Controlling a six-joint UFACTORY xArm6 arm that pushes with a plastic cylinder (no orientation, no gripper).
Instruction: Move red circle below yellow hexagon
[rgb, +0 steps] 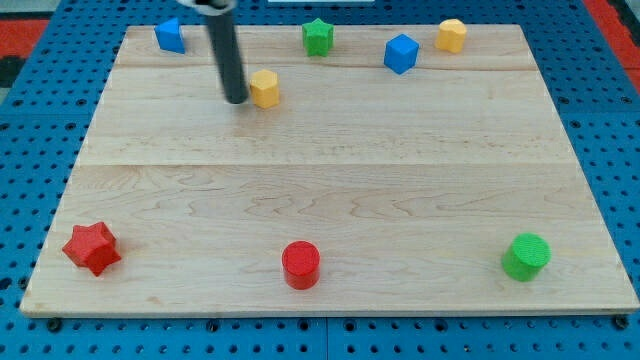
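Note:
The red circle (300, 264) stands near the board's bottom edge, a little left of the middle. A yellow hexagon (265, 88) lies in the upper left part of the board. My tip (236, 100) rests just left of this yellow hexagon, almost touching it, and far above the red circle. A second yellow block (451, 35), shaped like a heart, lies at the view's top right.
A blue block (170, 35) lies at the top left, a green star (318, 37) at the top middle, a blue cube (401, 53) right of it. A red star (92, 247) lies at the bottom left, a green circle (526, 256) at the bottom right. The wooden board (330, 180) sits on blue pegboard.

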